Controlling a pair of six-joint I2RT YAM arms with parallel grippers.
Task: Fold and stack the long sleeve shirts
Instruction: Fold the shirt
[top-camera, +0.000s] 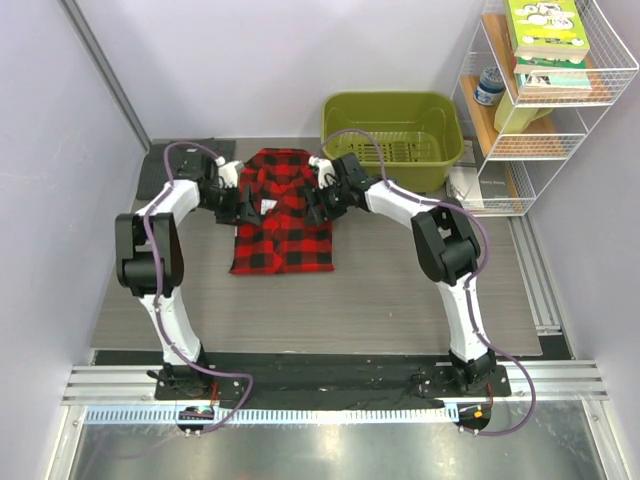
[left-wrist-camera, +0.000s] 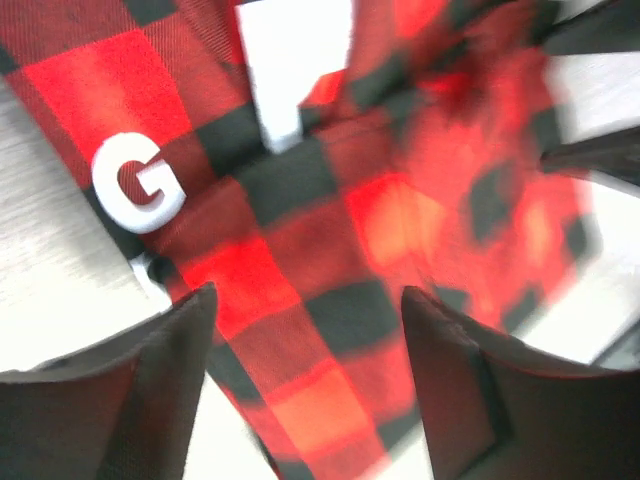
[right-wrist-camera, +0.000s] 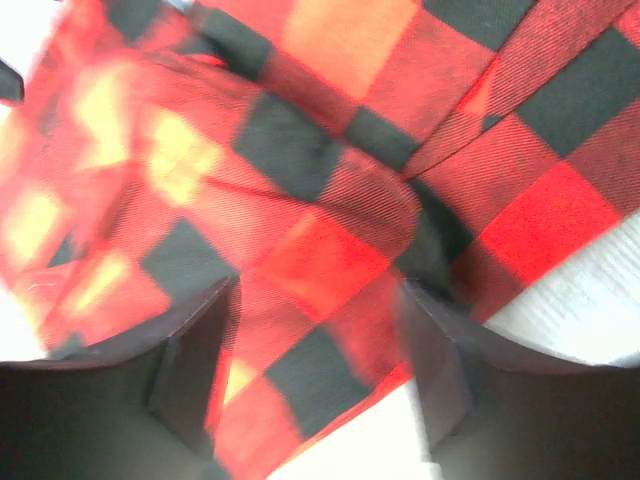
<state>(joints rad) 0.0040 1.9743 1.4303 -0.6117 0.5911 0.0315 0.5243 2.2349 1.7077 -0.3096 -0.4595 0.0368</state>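
Edges: your plaid shirt (top-camera: 283, 215) lies mid-worktop (top-camera: 380, 300), with open surface in front of it and a green basin (top-camera: 395, 135) near its far right corner.
Grey shirt (top-camera: 185, 165): far left corner, apart from the plaid one.
Left fingers (left-wrist-camera: 150, 400): released, spread over the plaid shirt's left edge.
Right fingers (right-wrist-camera: 190, 390): released, spread over its right edge, with cloth showing in the gap.
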